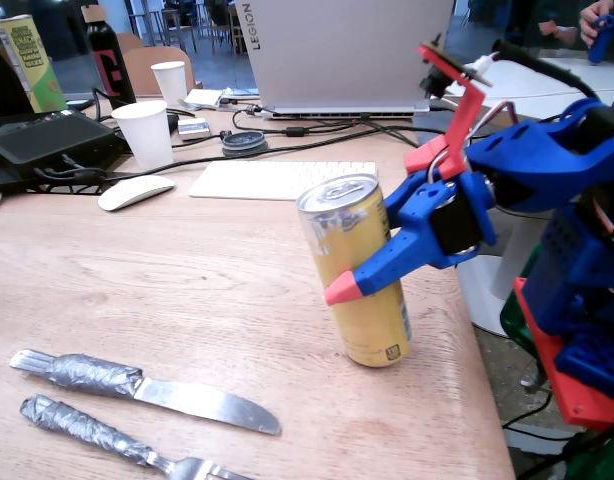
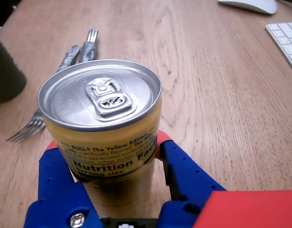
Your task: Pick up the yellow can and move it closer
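Note:
The yellow can [image 1: 339, 228] is a tall slim golden can with a silver top, near the table's right edge in the fixed view. It leans with its top toward the left. Its base is at the wooden table [image 1: 187, 290]; I cannot tell whether it still touches. My blue gripper [image 1: 357, 275] with red fingertips [image 1: 341, 291] comes in from the right and is shut on the can at mid height. In the wrist view the can [image 2: 101, 95] fills the middle, and the gripper [image 2: 108, 142] clamps it from both sides.
A tape-handled knife [image 1: 177, 395] and fork [image 1: 137, 450] lie at the front left. Behind the can are a white keyboard [image 1: 277, 178], a mouse [image 1: 135, 192], two paper cups [image 1: 145, 133], a laptop [image 1: 337, 50], a yellow-green carton [image 1: 27, 60] and a black bottle [image 1: 109, 60].

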